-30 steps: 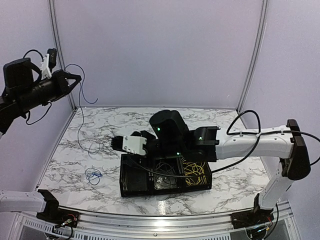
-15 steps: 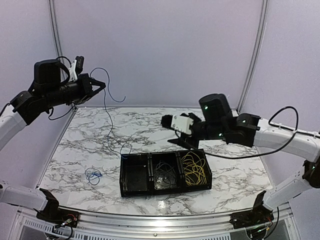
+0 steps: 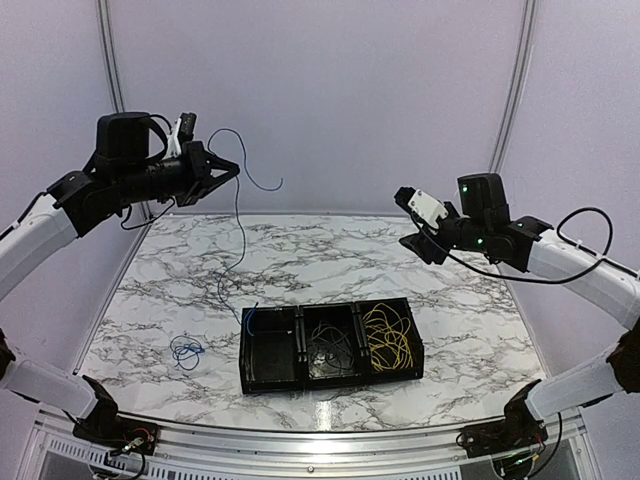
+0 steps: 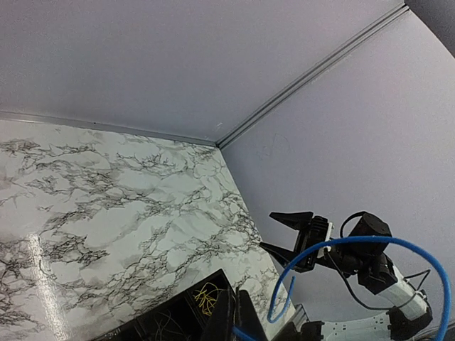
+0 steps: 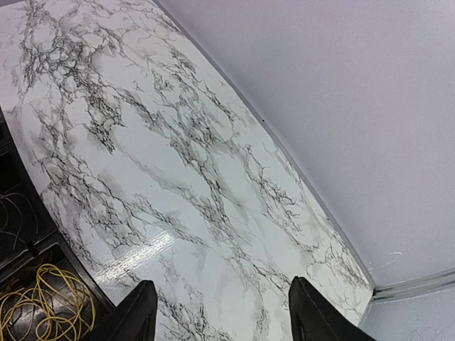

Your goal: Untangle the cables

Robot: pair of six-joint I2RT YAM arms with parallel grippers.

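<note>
My left gripper [image 3: 226,171] is raised high at the back left and is shut on a long blue cable [image 3: 238,225]. The cable hangs down, and its lower end reaches the left compartment of the black tray [image 3: 268,385]. In the left wrist view the shut fingers [image 4: 239,317] pinch the blue cable [image 4: 355,244], which arcs to the right. A dark grey cable [image 3: 330,346] lies in the middle compartment and a yellow cable [image 3: 388,340] in the right one. A small blue coil [image 3: 186,350] lies on the table left of the tray. My right gripper [image 3: 409,221] is open and empty, high at the right.
The marble table [image 3: 480,330] is enclosed by lilac walls with metal posts [image 3: 511,110]. In the right wrist view the open gripper [image 5: 224,316] hovers over bare marble. The yellow cable [image 5: 44,305] and the tray corner [image 5: 21,241] sit at the lower left.
My left gripper moved right with the blue cable, whose lower end now reaches the tray. My right gripper moved away from the tray and swung back to the right.
</note>
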